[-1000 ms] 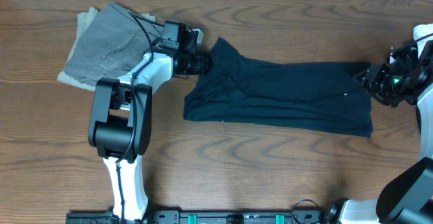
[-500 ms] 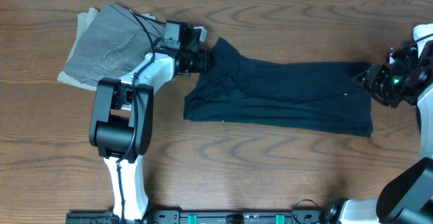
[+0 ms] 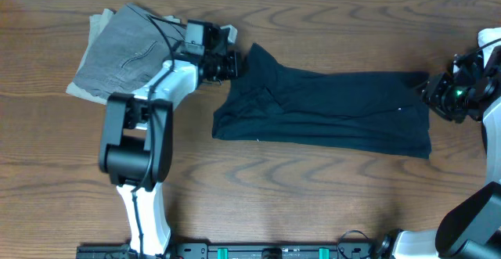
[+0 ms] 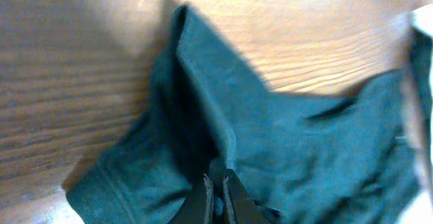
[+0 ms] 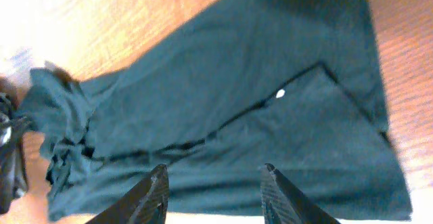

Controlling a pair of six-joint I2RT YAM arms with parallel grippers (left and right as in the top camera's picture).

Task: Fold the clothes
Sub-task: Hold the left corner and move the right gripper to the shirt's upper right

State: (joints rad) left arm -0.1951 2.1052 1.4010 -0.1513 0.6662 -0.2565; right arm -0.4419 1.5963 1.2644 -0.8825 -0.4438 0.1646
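The black T-shirt (image 3: 329, 110) lies folded lengthwise across the middle of the table, a small white mark (image 3: 401, 108) near its right end. My left gripper (image 3: 233, 65) is at the shirt's upper left corner, shut on a pinch of the fabric (image 4: 223, 183); the cloth bunches around the closed jaws in the left wrist view. My right gripper (image 3: 429, 95) hovers at the shirt's right end, open, with the shirt (image 5: 223, 109) spread below its fingers (image 5: 152, 190) and nothing between them.
A grey folded garment (image 3: 121, 52) over a lighter cloth lies at the far left, behind my left arm. Bare wooden table (image 3: 313, 196) lies in front of the shirt. The table's back edge runs along the top of the overhead view.
My left gripper has shifted slightly up and back and closed on the shirt's corner. The right gripper has barely moved. The shirt body has barely moved.
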